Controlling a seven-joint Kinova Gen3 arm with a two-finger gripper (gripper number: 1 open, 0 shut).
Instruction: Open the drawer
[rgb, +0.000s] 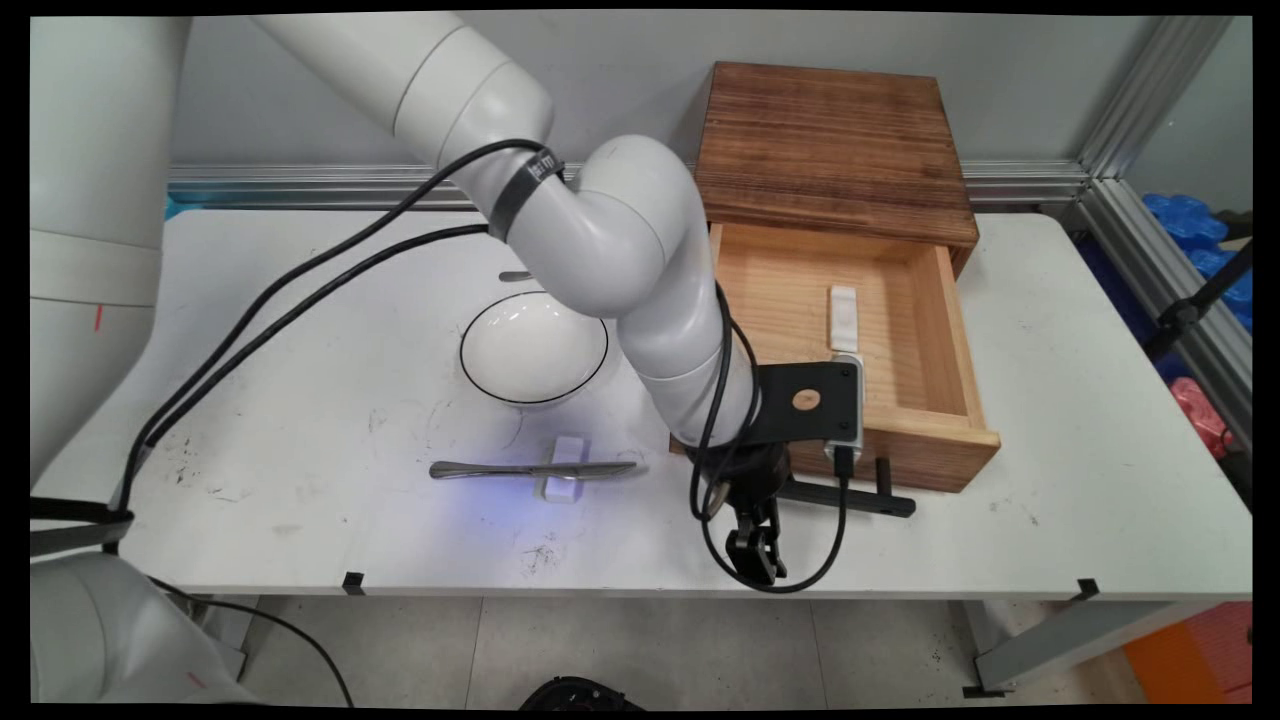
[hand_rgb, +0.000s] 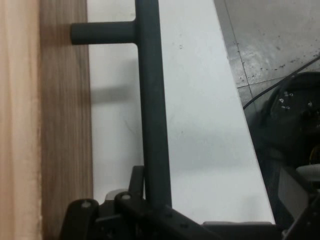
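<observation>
A white table (rgb: 1050, 480) carries a bowl (rgb: 533, 348), a knife (rgb: 530, 469) across a small white block (rgb: 563, 468), and a wooden drawer box (rgb: 835, 150), all beyond the gripper (rgb: 755, 545).

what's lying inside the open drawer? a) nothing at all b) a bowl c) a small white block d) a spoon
c: in the main view a small white block lies on the floor of the pulled-out drawer, while the knife and the bowl sit out on the table.
</observation>
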